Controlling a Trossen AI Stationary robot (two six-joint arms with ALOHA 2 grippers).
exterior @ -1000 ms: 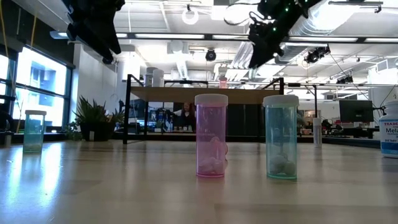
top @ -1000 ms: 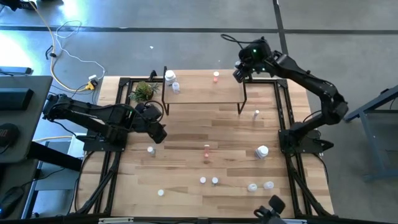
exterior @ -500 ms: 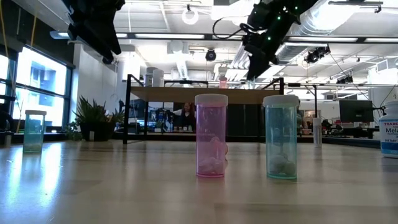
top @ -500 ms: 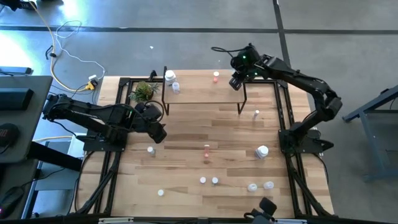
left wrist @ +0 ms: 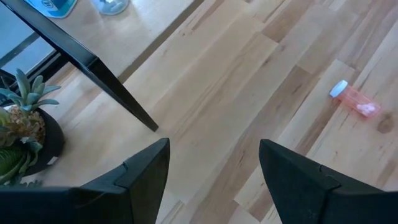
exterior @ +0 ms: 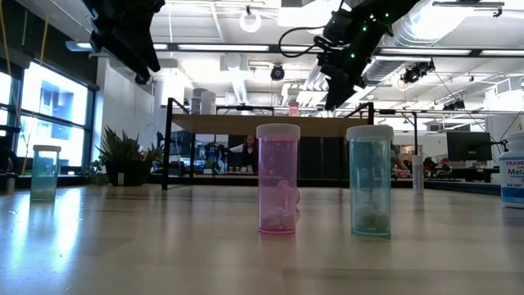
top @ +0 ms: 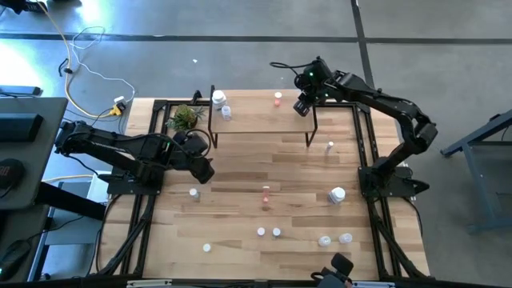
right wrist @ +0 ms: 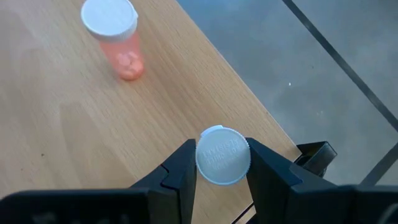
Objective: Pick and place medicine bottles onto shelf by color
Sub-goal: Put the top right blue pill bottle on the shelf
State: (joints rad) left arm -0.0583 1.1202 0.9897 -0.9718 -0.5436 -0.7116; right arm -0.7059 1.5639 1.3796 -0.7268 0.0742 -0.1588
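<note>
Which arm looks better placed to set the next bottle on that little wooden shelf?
The right. Its tool already grips a white-capped bottle above the light-wood shelf on black legs, beside a pink-red bottle standing there. The left tool hangs open over the table, holding nothing.

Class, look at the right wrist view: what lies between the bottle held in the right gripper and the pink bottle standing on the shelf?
Only bare shelf board lies between the held bottle and the pink bottle.

Partial "Mela" on the white bottle's label [exterior: 513, 176], low view's right edge.
</note>
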